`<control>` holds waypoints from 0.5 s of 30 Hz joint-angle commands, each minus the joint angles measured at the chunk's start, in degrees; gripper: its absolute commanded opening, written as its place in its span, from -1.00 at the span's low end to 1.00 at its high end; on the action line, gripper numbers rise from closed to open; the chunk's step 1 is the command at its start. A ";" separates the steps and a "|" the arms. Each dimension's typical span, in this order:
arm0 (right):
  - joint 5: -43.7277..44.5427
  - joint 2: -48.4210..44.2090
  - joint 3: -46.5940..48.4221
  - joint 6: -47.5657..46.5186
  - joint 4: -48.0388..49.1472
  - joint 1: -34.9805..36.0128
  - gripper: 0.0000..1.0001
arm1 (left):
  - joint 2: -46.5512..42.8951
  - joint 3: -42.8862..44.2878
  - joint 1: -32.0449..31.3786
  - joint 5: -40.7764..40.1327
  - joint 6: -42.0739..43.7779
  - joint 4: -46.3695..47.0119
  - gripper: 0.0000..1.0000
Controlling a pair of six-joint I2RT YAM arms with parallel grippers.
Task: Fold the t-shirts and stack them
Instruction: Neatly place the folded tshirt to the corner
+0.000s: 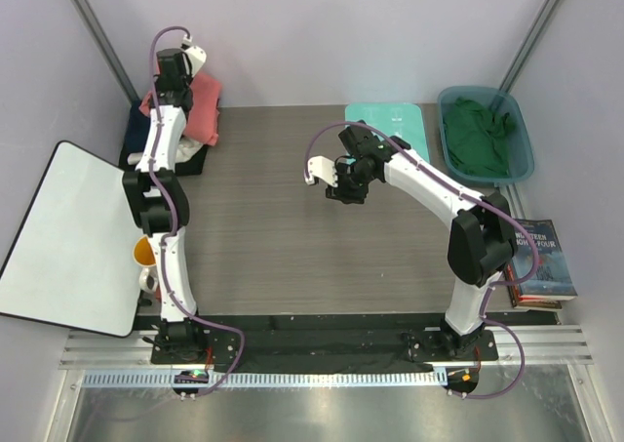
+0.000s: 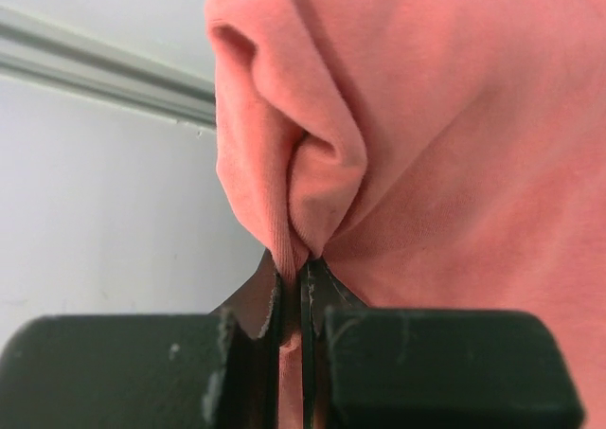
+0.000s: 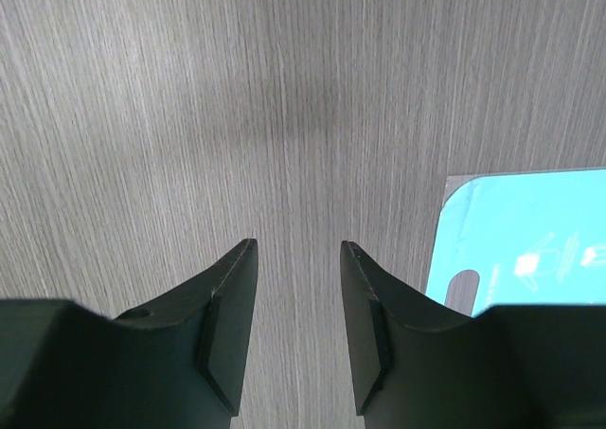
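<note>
A coral-red t-shirt [image 1: 197,110] lies bunched on a pile at the table's far left corner, over a navy shirt [image 1: 136,130] and a bit of white cloth [image 1: 185,152]. My left gripper [image 1: 168,83] is shut on a pinched fold of the coral-red t-shirt [image 2: 398,135], the cloth squeezed between the jaws [image 2: 294,277]. My right gripper [image 1: 343,183] hangs open and empty over the bare table middle; in its wrist view [image 3: 298,249] only wood grain lies between the jaws. A dark green shirt [image 1: 478,135] fills the blue bin [image 1: 522,135].
A mint-green board [image 1: 395,125] with a handle slot [image 3: 462,287] lies at the back, left of the bin. A white board [image 1: 58,227] lies off the table's left edge, a yellow cup [image 1: 143,253] beside it. Books [image 1: 541,261] lie at the right.
</note>
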 commanded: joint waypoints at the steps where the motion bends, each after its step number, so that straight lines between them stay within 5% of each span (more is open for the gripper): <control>1: 0.39 -3.37 -0.64 -0.34 0.09 -0.06 -0.09 | -2.05 -1.70 2.22 -4.76 2.44 8.50 -1.00; 15: 0.30 -3.02 -0.64 0.01 0.09 -0.06 -0.09 | 0.93 -8.82 4.16 -5.90 12.72 18.78 -1.00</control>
